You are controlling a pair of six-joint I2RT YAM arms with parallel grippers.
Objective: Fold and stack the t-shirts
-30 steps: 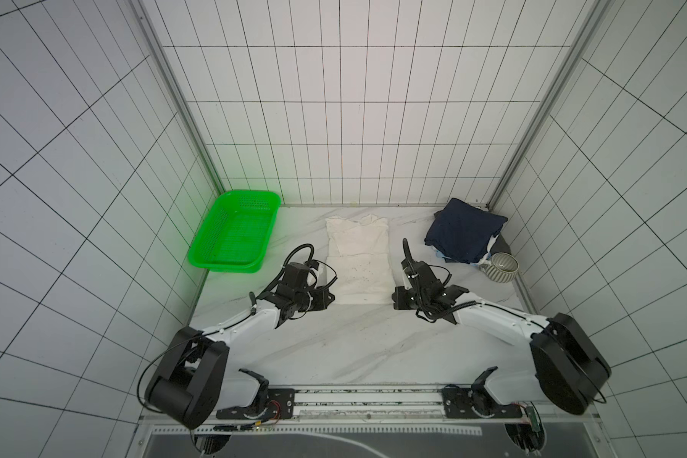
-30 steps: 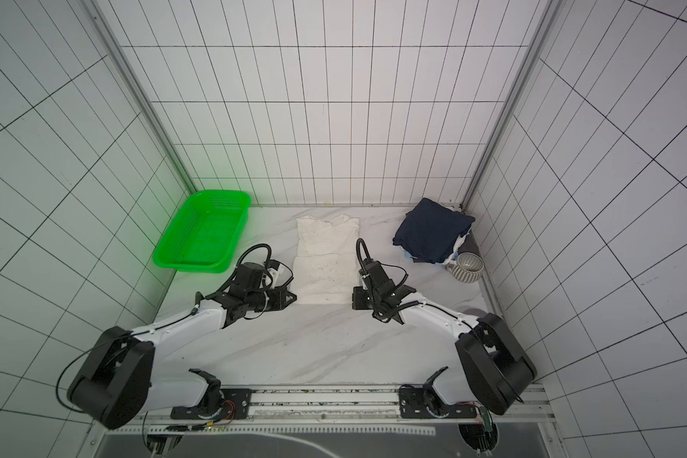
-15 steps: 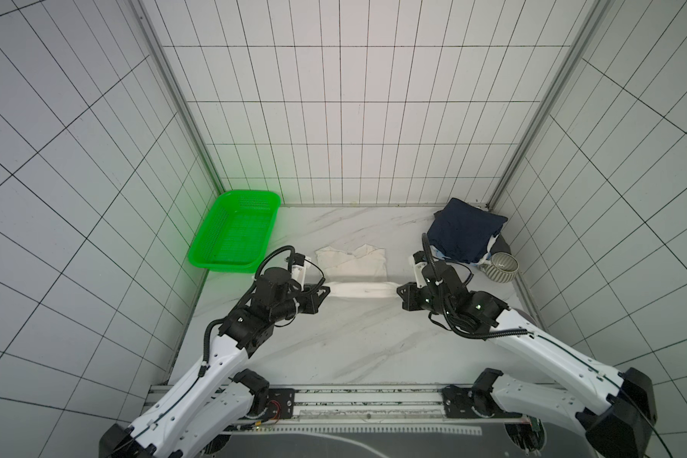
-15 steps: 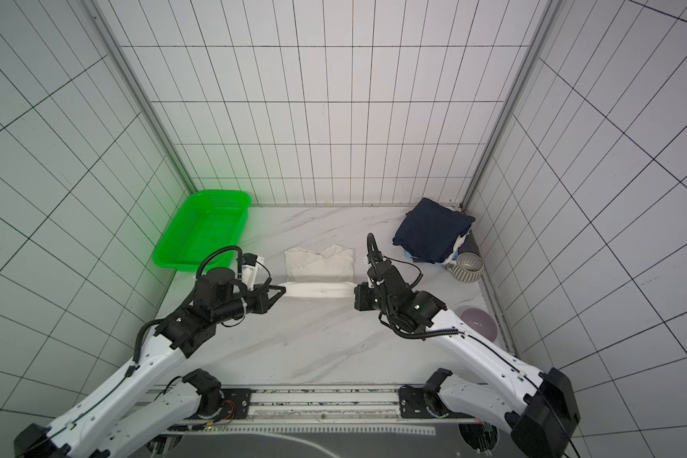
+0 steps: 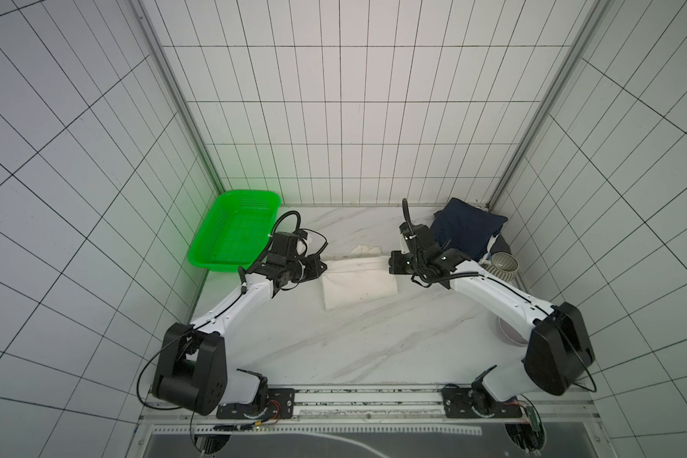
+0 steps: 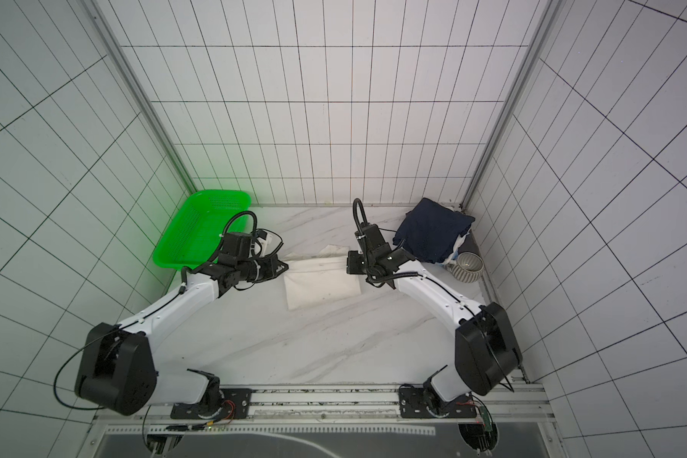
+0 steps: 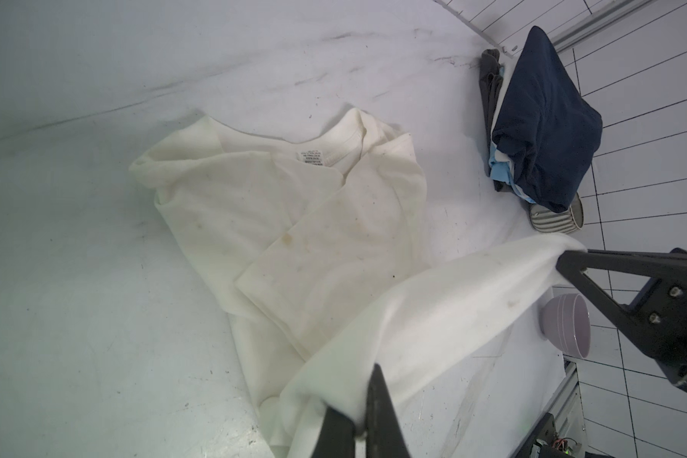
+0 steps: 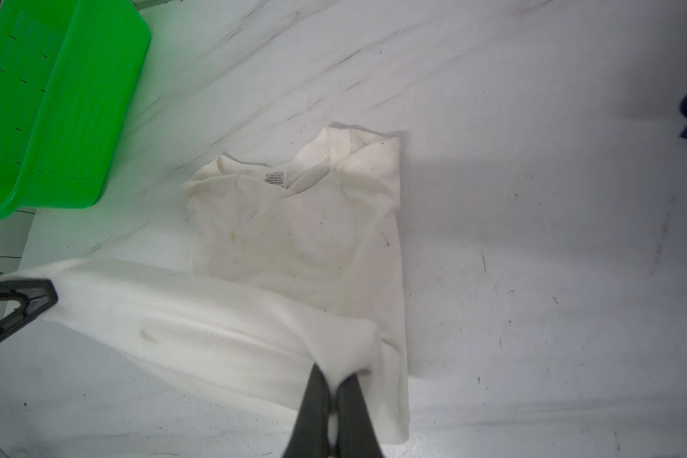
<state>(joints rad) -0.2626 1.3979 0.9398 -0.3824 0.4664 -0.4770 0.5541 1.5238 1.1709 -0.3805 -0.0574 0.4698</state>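
cream shirt (image 5: 359,285) mid-table, doubled over, hem edge held up taut between grippers, collar peeking out behind

left gripper (image 5: 323,266) fingers clamped on one hem corner, right gripper (image 5: 391,267) pinched on other

green basket (image 5: 235,230) close left, folded stack (image 5: 467,232) and ribbed bowl (image 5: 504,266) back right

open marble table (image 5: 354,349) in front

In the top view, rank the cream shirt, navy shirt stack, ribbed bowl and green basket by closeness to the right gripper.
1. cream shirt: its edge is pinched in the right gripper.
2. navy shirt stack: back right corner.
3. ribbed bowl: against the right wall.
4. green basket: far left side.
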